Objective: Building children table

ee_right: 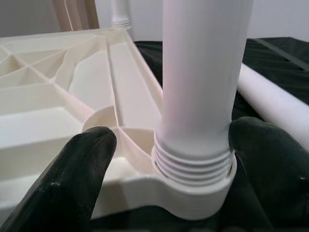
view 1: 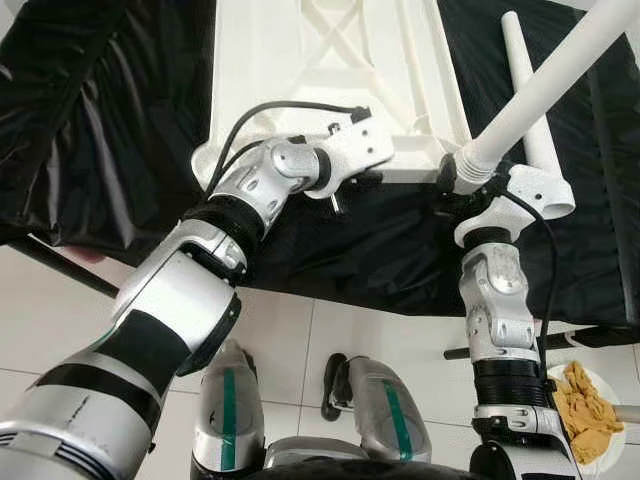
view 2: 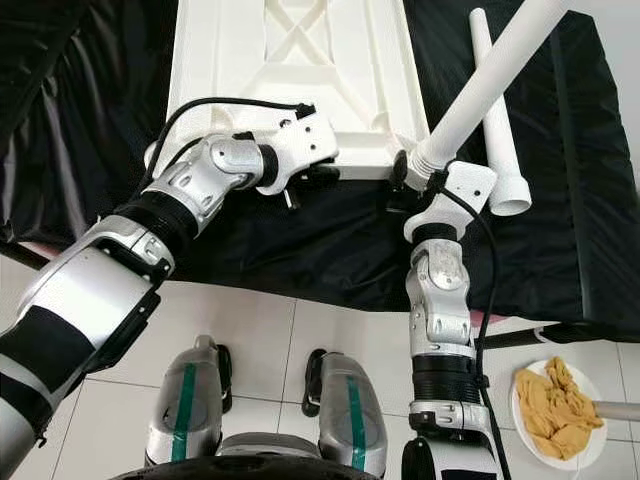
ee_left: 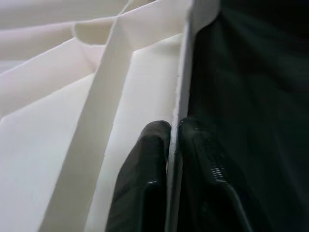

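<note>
Tabletop point(view 1: 330, 60), white plastic and lying underside up on a black cloth point(view 1: 110, 110), fills the middle of the left eye view; the left hand point(view 1: 350, 180) reaches to its near edge, while the right hand point(view 1: 462, 180) is at the near right corner around a leg point(view 1: 545, 85) that rises slanting from the corner socket. A spare leg point(view 1: 535, 110) lies on the cloth just beside it, and a plate of yellow cloth point(view 1: 585, 405) sits on the tiled floor below. The right eye view repeats this layout, with the left wrist bent in against the rim. From the left wrist view, the two black fingers point(ee_left: 145, 183) are pressed together on the thin upright rim point(ee_left: 181, 96) of the tabletop, one on each side, pinching it. From the right wrist view, the right fingers point(ee_right: 72, 179) stand spread on either side of the leg, whose threaded end point(ee_right: 193, 162) sits in the corner socket point(ee_right: 193, 198) with several threads exposed; whether they touch it is hard to say. The step in hand looks to be screwing this leg home. To do it well, the leg should be brought straight with the socket before turning so the threads do not cross, and the left pinch should hold the tabletop against twisting.
</note>
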Controlling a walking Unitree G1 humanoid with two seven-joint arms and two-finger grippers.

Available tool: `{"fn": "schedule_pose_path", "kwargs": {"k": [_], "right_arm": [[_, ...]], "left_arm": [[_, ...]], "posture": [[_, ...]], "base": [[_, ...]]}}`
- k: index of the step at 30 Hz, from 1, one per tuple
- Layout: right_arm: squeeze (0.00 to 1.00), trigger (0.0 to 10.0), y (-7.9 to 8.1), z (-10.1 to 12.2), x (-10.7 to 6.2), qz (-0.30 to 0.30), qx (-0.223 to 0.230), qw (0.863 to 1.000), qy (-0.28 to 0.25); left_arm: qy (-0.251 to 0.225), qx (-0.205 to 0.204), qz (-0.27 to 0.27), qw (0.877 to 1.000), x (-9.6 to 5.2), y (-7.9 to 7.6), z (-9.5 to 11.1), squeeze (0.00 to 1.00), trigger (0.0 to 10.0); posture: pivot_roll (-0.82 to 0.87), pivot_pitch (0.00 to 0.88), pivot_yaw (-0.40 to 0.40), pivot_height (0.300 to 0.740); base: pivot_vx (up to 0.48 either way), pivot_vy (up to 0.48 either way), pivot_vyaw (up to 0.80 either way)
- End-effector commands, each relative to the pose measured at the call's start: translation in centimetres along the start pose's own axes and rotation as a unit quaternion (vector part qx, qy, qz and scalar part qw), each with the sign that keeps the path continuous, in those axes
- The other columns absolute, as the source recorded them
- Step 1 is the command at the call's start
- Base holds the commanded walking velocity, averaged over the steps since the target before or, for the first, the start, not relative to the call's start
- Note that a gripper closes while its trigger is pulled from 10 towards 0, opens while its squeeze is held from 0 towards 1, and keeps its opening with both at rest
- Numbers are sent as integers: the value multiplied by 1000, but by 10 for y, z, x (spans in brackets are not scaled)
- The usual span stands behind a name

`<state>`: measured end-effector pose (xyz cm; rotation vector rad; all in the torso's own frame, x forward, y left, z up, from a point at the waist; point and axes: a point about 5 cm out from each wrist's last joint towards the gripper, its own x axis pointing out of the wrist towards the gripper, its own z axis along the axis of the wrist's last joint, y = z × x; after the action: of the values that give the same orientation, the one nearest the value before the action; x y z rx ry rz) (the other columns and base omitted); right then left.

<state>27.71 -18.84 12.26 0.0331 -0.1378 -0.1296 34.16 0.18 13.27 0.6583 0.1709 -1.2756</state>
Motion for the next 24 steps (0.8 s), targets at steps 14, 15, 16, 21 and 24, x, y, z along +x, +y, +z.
{"fn": "schedule_pose_path", "kwargs": {"k": [14, 15, 16, 21, 24], "right_arm": [[0, 10000, -18, 9, 16, 3, 0, 1000, -11], [0, 10000, -21, 9, 17, -1, 1, 1000, -11], [0, 10000, -24, 11, 20, -3, 2, 1000, -12], [0, 10000, -30, 15, 29, 25, 14, 1000, -11], [0, 10000, -32, 16, 33, 40, 18, 999, -9]], "left_arm": [[48, -35, -39, 997, -10, -27, -44, 0, 10000], [44, -38, -35, 998, -11, -26, -44, 0, 10000], [38, -42, -28, 998, -14, -26, -44, 0, 10000], [20, -51, -1, 999, -22, -23, -42, 0, 10000], [13, -57, 11, 998, -25, -21, -41, 0, 10000]], "posture": [[37, 35, -49, 740], [41, 35, -53, 740], [44, 35, -55, 740], [48, 41, -58, 740], [53, 45, -60, 740]], "base": [[0, 0, 0], [0, 0, 0], [0, 0, 0], [0, 0, 0], [0, 0, 0]]}}
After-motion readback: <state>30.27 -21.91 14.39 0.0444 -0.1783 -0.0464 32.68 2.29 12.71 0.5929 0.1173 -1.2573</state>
